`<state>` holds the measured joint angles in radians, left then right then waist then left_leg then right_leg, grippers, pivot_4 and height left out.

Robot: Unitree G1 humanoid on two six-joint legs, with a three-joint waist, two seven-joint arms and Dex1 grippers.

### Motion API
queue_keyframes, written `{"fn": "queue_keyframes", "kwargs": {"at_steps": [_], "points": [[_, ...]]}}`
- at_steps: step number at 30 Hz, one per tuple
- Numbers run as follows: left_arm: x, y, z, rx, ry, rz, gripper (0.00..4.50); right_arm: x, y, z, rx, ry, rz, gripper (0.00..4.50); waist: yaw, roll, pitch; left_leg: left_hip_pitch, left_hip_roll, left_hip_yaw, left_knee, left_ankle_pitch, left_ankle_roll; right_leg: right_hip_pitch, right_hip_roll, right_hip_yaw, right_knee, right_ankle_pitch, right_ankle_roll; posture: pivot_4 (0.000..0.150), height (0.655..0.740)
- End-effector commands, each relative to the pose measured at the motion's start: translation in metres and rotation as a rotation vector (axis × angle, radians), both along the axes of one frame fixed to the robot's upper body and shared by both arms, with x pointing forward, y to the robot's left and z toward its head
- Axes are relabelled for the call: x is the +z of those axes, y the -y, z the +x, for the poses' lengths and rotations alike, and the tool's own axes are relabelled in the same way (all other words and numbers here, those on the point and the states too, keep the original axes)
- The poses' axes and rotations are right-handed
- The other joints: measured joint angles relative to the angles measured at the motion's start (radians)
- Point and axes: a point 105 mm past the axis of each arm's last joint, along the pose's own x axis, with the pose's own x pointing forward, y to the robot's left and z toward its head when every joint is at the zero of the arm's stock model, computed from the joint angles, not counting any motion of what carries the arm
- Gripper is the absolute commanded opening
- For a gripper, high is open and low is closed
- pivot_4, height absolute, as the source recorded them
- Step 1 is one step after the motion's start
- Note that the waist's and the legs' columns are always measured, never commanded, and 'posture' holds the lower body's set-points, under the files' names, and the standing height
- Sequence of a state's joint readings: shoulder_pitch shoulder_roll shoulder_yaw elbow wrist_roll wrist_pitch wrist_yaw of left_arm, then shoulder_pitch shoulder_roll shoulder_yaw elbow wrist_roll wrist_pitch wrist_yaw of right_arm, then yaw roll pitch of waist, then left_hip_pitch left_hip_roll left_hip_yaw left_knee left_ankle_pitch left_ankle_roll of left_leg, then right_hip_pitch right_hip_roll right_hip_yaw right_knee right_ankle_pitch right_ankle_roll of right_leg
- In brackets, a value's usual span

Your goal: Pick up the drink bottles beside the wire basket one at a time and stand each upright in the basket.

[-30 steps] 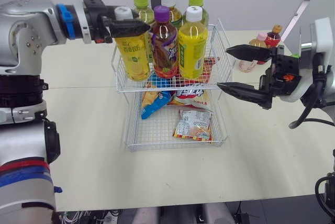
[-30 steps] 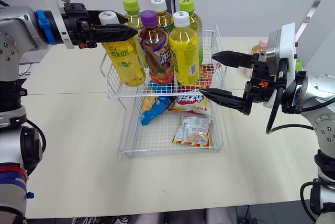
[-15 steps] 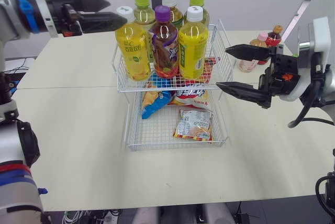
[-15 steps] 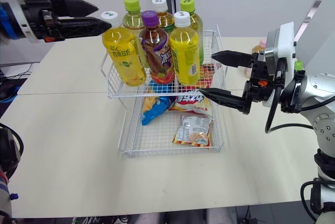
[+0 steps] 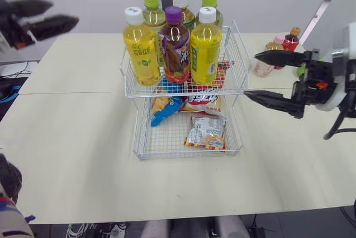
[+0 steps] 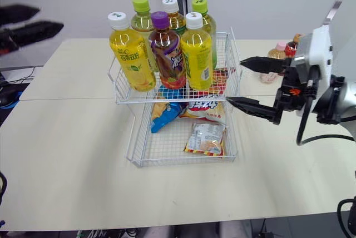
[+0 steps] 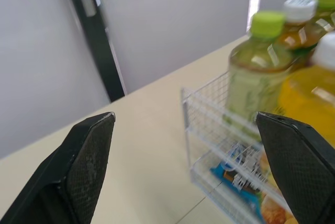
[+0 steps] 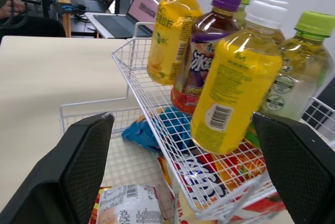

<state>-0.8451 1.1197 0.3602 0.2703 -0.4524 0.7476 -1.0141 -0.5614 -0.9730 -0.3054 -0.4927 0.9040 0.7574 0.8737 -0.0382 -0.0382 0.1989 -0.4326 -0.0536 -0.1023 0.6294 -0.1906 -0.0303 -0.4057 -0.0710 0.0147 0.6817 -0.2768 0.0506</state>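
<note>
The two-tier wire basket (image 5: pixel 183 90) stands mid-table. Its upper tier holds several upright bottles: a yellow one with a white cap (image 5: pixel 139 49) at the front left, a purple-capped one (image 5: pixel 175 49), another yellow one (image 5: pixel 204 46), and three more behind. My left gripper (image 5: pixel 65 14) is open and empty, well off to the left of the basket. My right gripper (image 5: pixel 250 75) is open and empty just right of the basket. Two small bottles (image 5: pixel 289 39) stand on the table behind the right gripper.
The basket's lower tier holds snack bags (image 5: pixel 206 132) and a blue bag (image 5: pixel 164 110). In the right wrist view, a laptop (image 8: pixel 146 9) sits on a desk beyond the table. The beige table (image 5: pixel 83 154) has open surface left of and in front of the basket.
The left gripper let go of the white-capped yellow bottle, which now stands upright in the upper tier, and drew back far to the left. The right gripper shifted slightly right.
</note>
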Motion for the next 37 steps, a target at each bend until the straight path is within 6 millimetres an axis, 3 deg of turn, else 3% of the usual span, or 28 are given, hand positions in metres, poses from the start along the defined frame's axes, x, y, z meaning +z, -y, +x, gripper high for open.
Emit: {"fn": "queue_keyframes", "kwargs": {"at_steps": [1,8,13,17,26,37], "points": [[-0.015,-0.025,-0.014,0.129,0.058,0.038,4.47,0.01,0.019,-0.003,-0.069,0.031,-0.006,4.5,0.002,0.0,0.0,0.0,0.0,0.0,0.0,0.0,0.0,0.0,0.0,0.0,0.0,0.0,0.0,0.15,0.74],[-0.079,-0.052,-0.025,0.352,0.059,0.054,4.47,-0.005,0.056,0.014,-0.233,0.036,-0.046,4.5,0.013,-0.001,-0.001,0.0,0.002,0.001,0.0,0.0,0.0,0.001,-0.002,0.001,-0.001,0.001,-0.001,0.15,0.74],[-0.118,-0.053,-0.024,0.467,0.073,0.127,4.47,-0.042,0.09,0.045,-0.409,0.079,-0.075,4.5,0.016,-0.002,-0.002,0.001,0.002,0.003,0.0,0.0,0.0,0.001,-0.002,0.002,-0.001,0.003,-0.001,0.15,0.74],[-0.143,-0.046,-0.019,0.488,0.07,0.1,4.47,-0.08,0.103,0.063,-0.475,0.057,-0.07,4.5,0.014,-0.001,-0.002,0.002,0.003,0.004,0.0,0.0,0.0,0.001,-0.001,0.002,-0.001,0.004,-0.002,0.15,0.74],[-0.187,-0.052,-0.012,0.574,0.067,0.099,4.47,-0.136,0.13,0.08,-0.64,0.065,-0.057,4.5,0.012,-0.001,-0.002,0.003,0.003,0.005,0.0,0.0,0.0,0.001,0.0,0.002,0.0,0.004,-0.002,0.15,0.74],[-0.211,-0.049,-0.015,0.596,0.023,0.055,4.47,-0.145,0.137,0.09,-0.71,0.083,-0.01,4.5,0.01,-0.001,-0.002,0.004,0.003,0.005,0.0,0.0,0.0,0.001,0.001,0.002,0.0,0.004,-0.002,0.15,0.74]]}}
